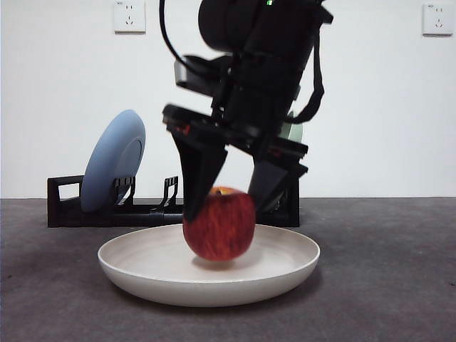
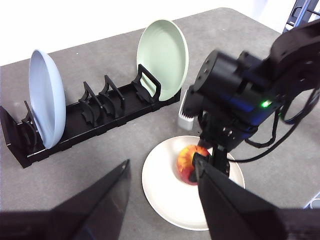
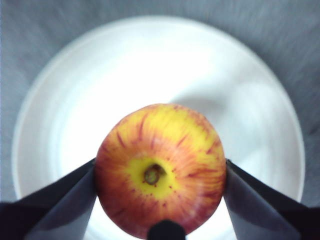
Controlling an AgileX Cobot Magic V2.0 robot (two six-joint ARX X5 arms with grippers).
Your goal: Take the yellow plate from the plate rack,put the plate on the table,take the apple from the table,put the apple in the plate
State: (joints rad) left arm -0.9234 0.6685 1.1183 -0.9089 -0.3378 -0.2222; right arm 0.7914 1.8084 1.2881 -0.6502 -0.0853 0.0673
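The apple (image 1: 219,226) sits stem-up inside the yellow plate (image 1: 142,267), its underside at or just above the plate's floor, too close to tell whether it touches. The right gripper (image 1: 226,199) comes down from above with its two black jaws pressed against the apple's opposite sides, so it is clamped on the fruit; from its own wrist camera the apple (image 3: 160,192) fills the gap between the jaws, with the pale plate (image 3: 250,90) spread beneath. The plate lies flat on the dark grey table (image 1: 385,285), just in front of the plate rack (image 1: 68,206). In the rack a blue plate (image 1: 112,169) leans on edge near one end, and a pale green plate (image 2: 162,57) stands at the other end, mostly hidden behind the arm from the front. The left gripper (image 2: 162,200) hangs well above the table, away from the plate, with its jaws spread apart and nothing between them.
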